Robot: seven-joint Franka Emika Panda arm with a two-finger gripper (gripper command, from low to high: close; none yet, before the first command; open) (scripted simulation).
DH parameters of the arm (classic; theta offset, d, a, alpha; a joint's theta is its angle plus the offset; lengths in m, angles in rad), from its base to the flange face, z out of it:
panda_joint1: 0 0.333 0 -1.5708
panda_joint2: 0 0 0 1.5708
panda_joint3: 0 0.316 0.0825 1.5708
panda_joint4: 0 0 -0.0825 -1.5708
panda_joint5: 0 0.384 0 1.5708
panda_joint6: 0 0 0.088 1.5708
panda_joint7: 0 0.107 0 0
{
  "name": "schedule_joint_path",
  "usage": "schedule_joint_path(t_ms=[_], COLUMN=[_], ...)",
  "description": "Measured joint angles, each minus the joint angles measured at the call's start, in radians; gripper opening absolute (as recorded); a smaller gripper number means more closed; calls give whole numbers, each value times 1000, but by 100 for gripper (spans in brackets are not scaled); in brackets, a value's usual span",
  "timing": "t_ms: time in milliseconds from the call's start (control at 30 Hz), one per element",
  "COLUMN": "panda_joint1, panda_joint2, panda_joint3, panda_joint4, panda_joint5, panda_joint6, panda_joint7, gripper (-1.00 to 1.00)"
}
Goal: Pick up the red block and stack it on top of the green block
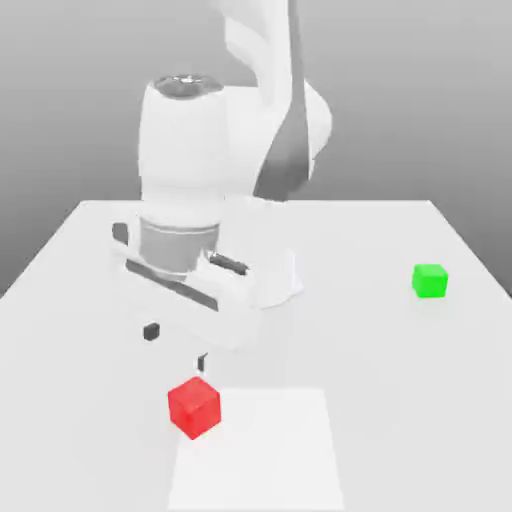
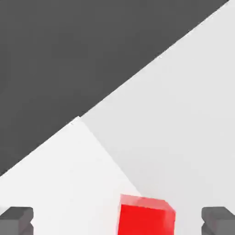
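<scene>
I have the end effector (image 1: 176, 346) spread wide, its two dark fingertips (image 2: 16, 219) apart so the red block (image 1: 194, 406) can pass between them. The red block sits on the counter (image 1: 380, 380) at the near side, just in front of the fingers and untouched. The green block (image 1: 429, 280) rests well apart at the exterior view's right. The arm leans forward over the counter, wrist pointing down, above the cube.

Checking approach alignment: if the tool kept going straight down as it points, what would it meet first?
Probably the red block, lying between the open tool fingers; depth is unclear, so it may reach the table instead.
</scene>
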Motion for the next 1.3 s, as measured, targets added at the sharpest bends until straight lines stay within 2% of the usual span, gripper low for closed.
schedule_joint_path(t_ms=[133,400,433,667,1033,1100,1200,1300], panda_joint1=[-4,32,36,35,13,-2,143,218], panda_joint2=[86,270,283,281,50,64,105,145], panda_joint3=[0,-48,-54,-53,-12,42,138,233], panda_joint4=[-9,13,14,14,-20,-23,-26,-29], panda_joint5=[28,-27,-32,-34,39,50,63,74], panda_joint6=[73,228,239,239,42,4,-47,-97], panda_joint7=[8,49,52,54,1,-56,-158,-274], gripper=[0,0,-100,-100,-100,-100,-100,-100])
